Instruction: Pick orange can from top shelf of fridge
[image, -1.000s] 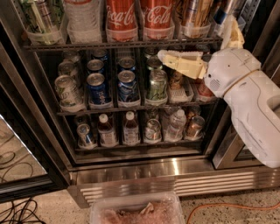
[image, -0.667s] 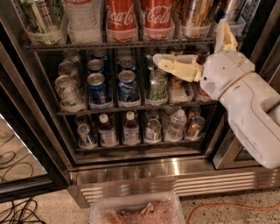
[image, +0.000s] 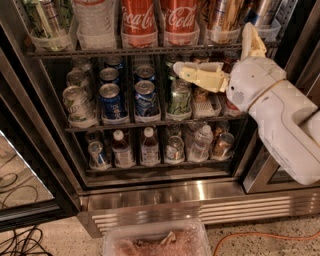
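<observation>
The orange can stands in a clear tray at the right of the top shelf, beside two red Coca-Cola cans. Only its lower body shows; its top is cut off by the frame edge. The fridge has a steel base and a dark interior. My gripper is at the right, just below the top shelf and in front of the middle rack. It is open: one cream finger points left and the other points up. It holds nothing. The orange can sits just above it.
Blue Pepsi cans and a green can fill the middle rack. Small bottles and cans stand on the lower rack. The open glass door is at the left. A clear bin and an orange cable lie on the floor.
The gripper and arm have moved slightly left. The fingers stay spread and nothing has been taken hold of.
</observation>
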